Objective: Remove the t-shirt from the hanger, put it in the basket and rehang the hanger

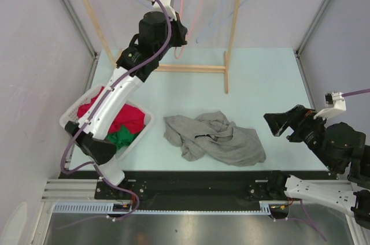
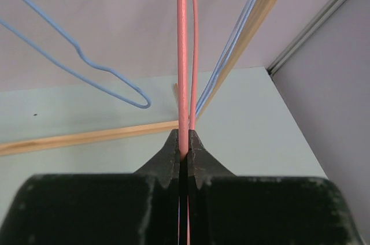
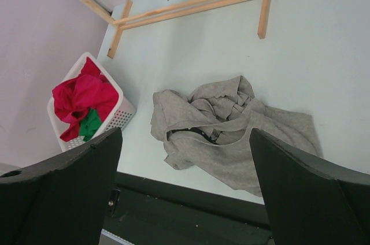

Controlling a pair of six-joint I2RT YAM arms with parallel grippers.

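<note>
1. Grey t-shirt (image 1: 214, 140): lying crumpled mid-table, clear of the pink hanger (image 2: 183, 54); judging removal done.
2. Pinching the hanger wire, left gripper (image 2: 184, 141) clamped on it; right gripper (image 3: 184, 141) gaping, empty, off to the shirt's right.
3. Suggesting: opening slowly, backing straight off, avoiding snagging neighbours.
4. Counting: one t-shirt, one pink hanger, two blue hangers (image 2: 58, 29), one basket (image 3: 118, 118).
</note>
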